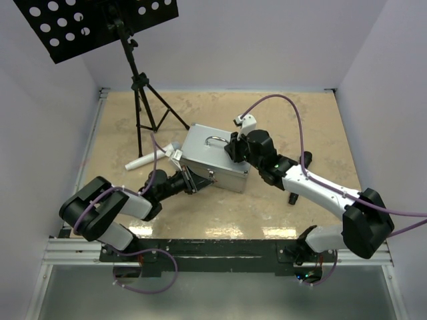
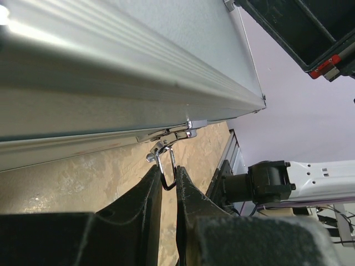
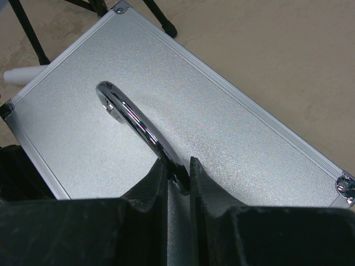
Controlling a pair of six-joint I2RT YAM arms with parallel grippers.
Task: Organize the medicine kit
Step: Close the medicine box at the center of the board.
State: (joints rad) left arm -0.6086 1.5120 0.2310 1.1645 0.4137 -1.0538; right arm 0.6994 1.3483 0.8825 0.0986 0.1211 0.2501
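Medicine kit (image 1: pixel 212 159) sits shut on the table (image 1: pixel 307 123). Your left gripper (image 2: pixel 169 178) is pinched on the latch loop (image 2: pixel 166 165) on the case's near side, straight ahead of it. Your right gripper (image 3: pixel 178 178) is clamped on the handle (image 3: pixel 130 113) on top, likely steadying.

Bright, even overhead light was recorded; glare was thrown on the case (image 2: pixel 66 39) and its handle (image 3: pixel 138 122); the nearest fingers (image 3: pixel 77 233) were blurred.
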